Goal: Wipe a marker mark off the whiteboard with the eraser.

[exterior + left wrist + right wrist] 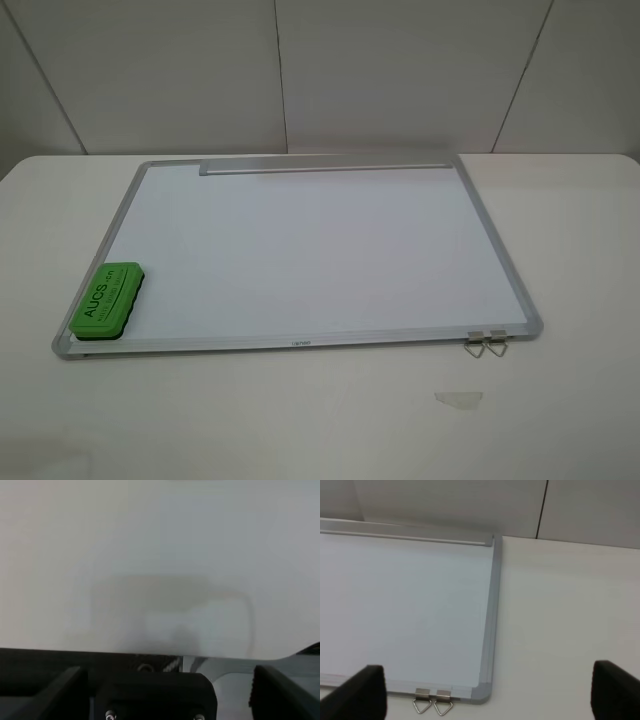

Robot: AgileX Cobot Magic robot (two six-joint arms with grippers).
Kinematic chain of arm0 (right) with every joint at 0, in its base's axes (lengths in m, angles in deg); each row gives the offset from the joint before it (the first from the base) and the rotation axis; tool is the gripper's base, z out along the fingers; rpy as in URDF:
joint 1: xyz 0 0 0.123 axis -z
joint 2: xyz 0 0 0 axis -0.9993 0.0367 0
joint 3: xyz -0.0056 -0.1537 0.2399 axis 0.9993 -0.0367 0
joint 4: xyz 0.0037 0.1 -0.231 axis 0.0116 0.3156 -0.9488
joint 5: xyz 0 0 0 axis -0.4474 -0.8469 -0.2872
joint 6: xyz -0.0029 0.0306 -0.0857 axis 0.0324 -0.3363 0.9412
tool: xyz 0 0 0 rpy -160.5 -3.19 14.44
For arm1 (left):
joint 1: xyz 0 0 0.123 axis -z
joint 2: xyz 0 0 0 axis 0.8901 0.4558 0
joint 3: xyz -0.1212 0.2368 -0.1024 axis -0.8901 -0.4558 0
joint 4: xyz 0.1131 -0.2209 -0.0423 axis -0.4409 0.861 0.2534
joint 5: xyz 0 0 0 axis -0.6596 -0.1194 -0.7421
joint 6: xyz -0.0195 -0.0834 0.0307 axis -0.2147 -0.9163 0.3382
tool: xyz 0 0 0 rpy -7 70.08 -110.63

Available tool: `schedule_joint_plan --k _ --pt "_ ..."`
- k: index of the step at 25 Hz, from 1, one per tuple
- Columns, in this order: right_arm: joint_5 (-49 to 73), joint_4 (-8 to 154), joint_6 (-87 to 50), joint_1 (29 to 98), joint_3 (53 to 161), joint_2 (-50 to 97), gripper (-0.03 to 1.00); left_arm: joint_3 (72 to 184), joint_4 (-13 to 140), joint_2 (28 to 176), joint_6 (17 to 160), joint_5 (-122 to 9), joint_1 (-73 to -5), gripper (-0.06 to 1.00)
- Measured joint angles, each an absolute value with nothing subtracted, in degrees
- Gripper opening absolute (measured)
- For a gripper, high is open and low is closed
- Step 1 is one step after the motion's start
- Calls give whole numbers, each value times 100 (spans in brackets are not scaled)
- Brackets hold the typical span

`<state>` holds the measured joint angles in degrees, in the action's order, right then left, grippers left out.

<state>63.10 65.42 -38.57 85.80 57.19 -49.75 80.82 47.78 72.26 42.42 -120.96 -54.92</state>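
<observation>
The whiteboard [300, 250] lies flat on the white table, with its grey tray strip [325, 166] along the far edge. On its near left corner rests the green eraser [107, 298], lettering up. No marker mark shows on the board in any view. Neither arm appears in the exterior high view. My right gripper [487, 670] is open, held back short of the board's near right corner [482, 692], with nothing between its fingers. My left gripper [167, 672] is open over a blank white surface, and the eraser is out of its view.
Two small metal clips [486, 343] hang off the board's near edge at the right, also seen as clips [433, 701] in the right wrist view. A small clear scrap [458, 398] lies on the table in front of them. A panelled wall stands behind the table.
</observation>
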Motion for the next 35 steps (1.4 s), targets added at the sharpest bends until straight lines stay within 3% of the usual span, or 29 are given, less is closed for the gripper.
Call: schedule_joint_plan --k 9,15,29,35 --pt "6310 6542 -3857 8580 5719 -4975 82 7998 4850 4479 4613 -11966 -5492 68" --pt "6310 6542 -3857 8580 5719 -4975 82 7983 4866 3426 5002 -11893 -5492 68" --pt "6310 6542 -3857 8580 5719 -4975 82 7763 5043 3153 5370 -11364 -5535 68" --pt "6310 6542 -3857 8580 5719 -4975 82 7763 5010 2850 5331 -11337 -6392 68"
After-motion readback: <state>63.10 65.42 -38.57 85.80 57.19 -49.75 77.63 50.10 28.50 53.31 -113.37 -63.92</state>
